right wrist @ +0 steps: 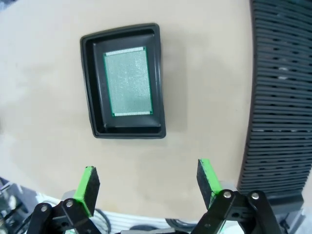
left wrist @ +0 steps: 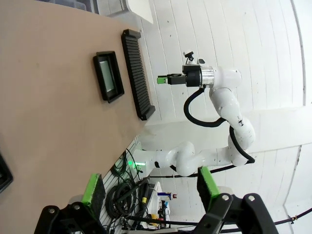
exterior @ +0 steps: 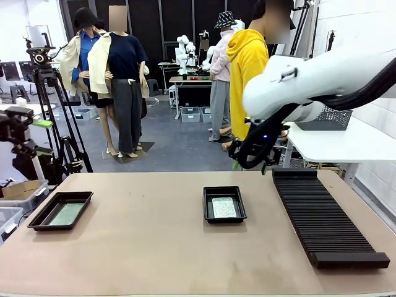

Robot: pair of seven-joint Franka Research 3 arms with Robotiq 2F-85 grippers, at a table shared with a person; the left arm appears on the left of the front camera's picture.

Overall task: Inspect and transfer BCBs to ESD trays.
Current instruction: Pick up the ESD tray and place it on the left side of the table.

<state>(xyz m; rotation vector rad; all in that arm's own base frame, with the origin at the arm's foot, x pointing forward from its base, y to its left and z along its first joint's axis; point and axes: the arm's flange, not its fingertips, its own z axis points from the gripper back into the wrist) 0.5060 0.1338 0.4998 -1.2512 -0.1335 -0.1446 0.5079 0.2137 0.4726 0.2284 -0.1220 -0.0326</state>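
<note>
I see long ribbed rack (exterior: 328,216) on desk (exterior: 154,247) right side, person in yellow hoodie (exterior: 247,68) beyond far edge. Middle tray (exterior: 224,204) holds green board (right wrist: 128,81) flat; left tray (exterior: 60,210) holds another board (exterior: 66,214). Both fingers wide, empty — right gripper (right wrist: 148,183) above desk near middle tray, left gripper (left wrist: 151,192) off desk edge.

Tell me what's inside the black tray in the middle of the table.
One green circuit board lies flat on the middle tray's floor. Whatever is beneath the board is covered.

Both arms are hovering raised, the left gripper (left wrist: 151,190) and right gripper (right wrist: 148,183) each holding green-padded fingers spread wide, gripping nothing.
</note>
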